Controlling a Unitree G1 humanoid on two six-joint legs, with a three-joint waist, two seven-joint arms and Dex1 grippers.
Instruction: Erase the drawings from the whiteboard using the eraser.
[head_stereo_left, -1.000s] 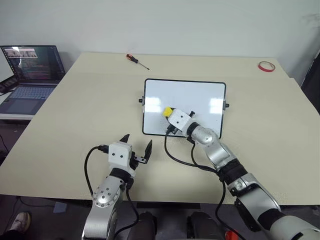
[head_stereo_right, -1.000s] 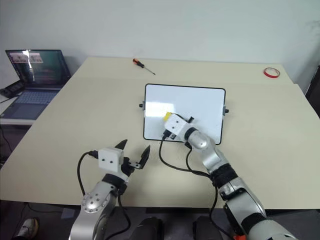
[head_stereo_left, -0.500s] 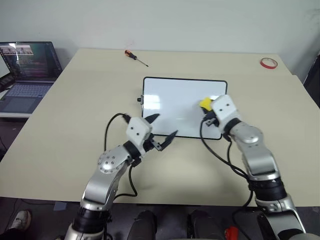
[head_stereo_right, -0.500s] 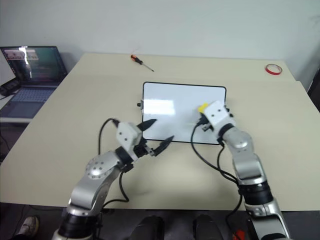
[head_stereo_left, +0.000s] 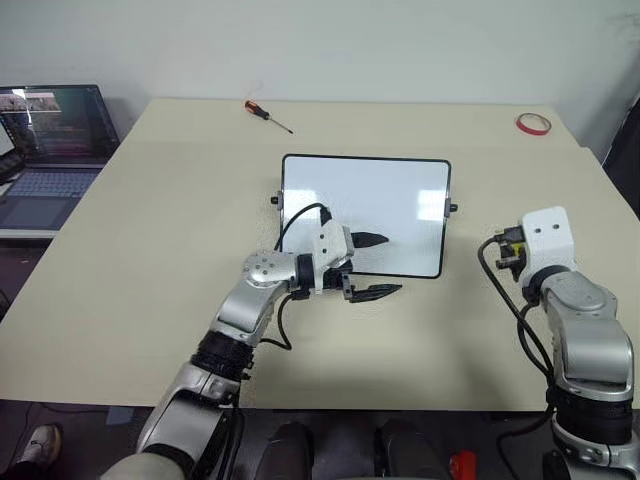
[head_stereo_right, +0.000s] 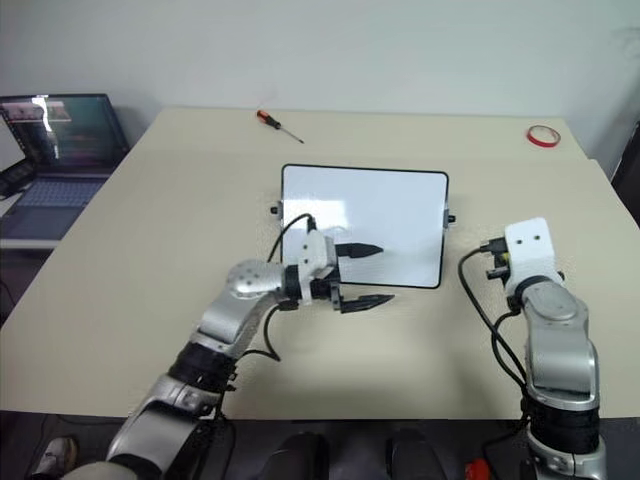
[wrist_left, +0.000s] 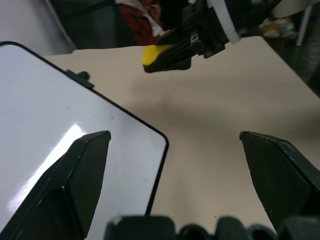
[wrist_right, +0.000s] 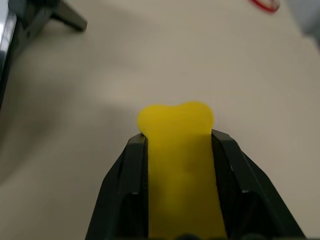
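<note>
Tabletop (head_stereo_left: 150, 220) unchanged, with the board (head_stereo_left: 400, 200) lying flat in the same spot at its middle.

Right gripper (wrist_right: 175, 142) gone from the board's face: a second ago over the board's near left part, half a second ago at its right part, now off past the board's right edge, above bare tabletop and well apart from the frame. Jaws shut tight on the eraser (wrist_right: 175, 125), its yellow end sticking out beyond the fingertips. Eraser therefore clear of the board, lifted, touching nothing but the jaws.

Left gripper (head_stereo_left: 390, 265) come in the other way: a second ago short of the board's near left corner, now at the middle of the board's near edge and turned to point along that edge toward the right. Jaws spread wide and empty, one finger over the board's near strip, the other over tabletop just in front of the frame. Contact with the board not possible to tell.

No drawings to be made out on the board's face from the head views; surface reads plain white with glare patches.

Likely meaning: wiping pass finished and the board probably clean, the eraser being carried off. Left gripper perhaps arriving to steady or check the board; purpose uncertain.
</note>
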